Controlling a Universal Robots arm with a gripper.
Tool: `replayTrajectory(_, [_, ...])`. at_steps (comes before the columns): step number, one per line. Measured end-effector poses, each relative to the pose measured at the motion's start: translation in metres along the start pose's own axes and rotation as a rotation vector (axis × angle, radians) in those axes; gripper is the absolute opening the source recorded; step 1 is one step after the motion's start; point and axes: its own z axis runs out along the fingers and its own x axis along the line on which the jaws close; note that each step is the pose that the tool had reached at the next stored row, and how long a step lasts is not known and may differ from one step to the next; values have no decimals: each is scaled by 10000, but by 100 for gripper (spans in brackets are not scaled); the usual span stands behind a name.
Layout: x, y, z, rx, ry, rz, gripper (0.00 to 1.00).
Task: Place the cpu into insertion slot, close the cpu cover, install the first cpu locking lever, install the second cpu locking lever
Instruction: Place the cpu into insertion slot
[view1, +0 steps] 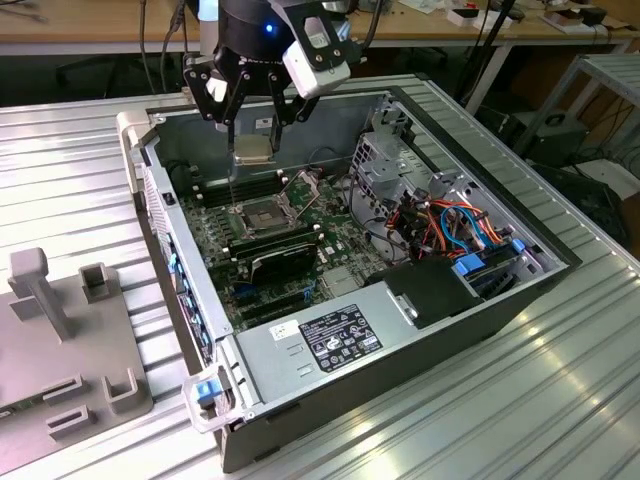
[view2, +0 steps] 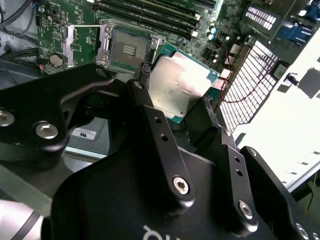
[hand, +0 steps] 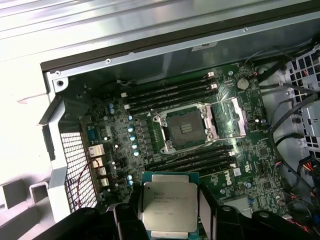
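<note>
The cpu (hand: 169, 202) is pinched at two opposite edges by the claw (view1: 252, 138), with its metal top facing up. It hangs above the motherboard (view1: 335, 250) inside the open case (view1: 300, 345) and is not touching the slot (hand: 186, 128). The slot lies bare between rows of memory slots (hand: 170, 95). The cover (hand: 241, 119) is swung open just beside the slot. The case lies on a ribbed metal worktop (view1: 560, 400).

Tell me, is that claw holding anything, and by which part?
Yes: the gripper holds the cpu by two opposite side edges, clear of the insertion slot.
</note>
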Motion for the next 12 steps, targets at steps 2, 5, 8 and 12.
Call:
replayTrajectory(2, [0, 0, 0, 1, -1, 21, 54])
replayTrajectory(5, [0, 0, 0, 2, -2, 51, 54])
replayTrajectory(8, [0, 0, 0, 2, -4, 86, 54])
replayTrajectory(12, [0, 0, 0, 3, -5, 127, 54])
